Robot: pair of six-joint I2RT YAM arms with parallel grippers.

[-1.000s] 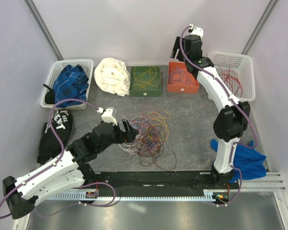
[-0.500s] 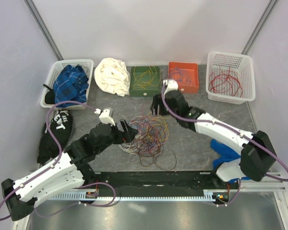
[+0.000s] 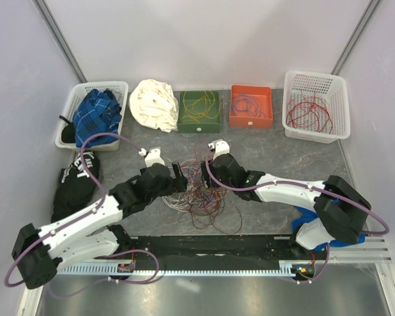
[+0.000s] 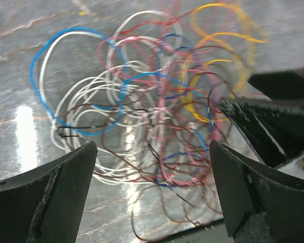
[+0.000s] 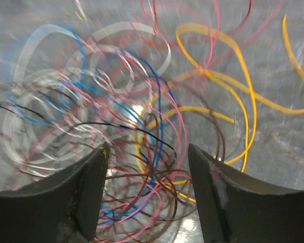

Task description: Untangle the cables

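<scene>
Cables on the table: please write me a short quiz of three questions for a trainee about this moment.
1. What colour are the cables in the green tray?
2. True or false: the left gripper is shut on the cable tangle.
3. Where do the red cables lie? A. the green tray. B. the white basket at far right. C. the white basket at far left.
Key: 1. yellow. 2. false, it is open above the tangle. 3. B.
</scene>
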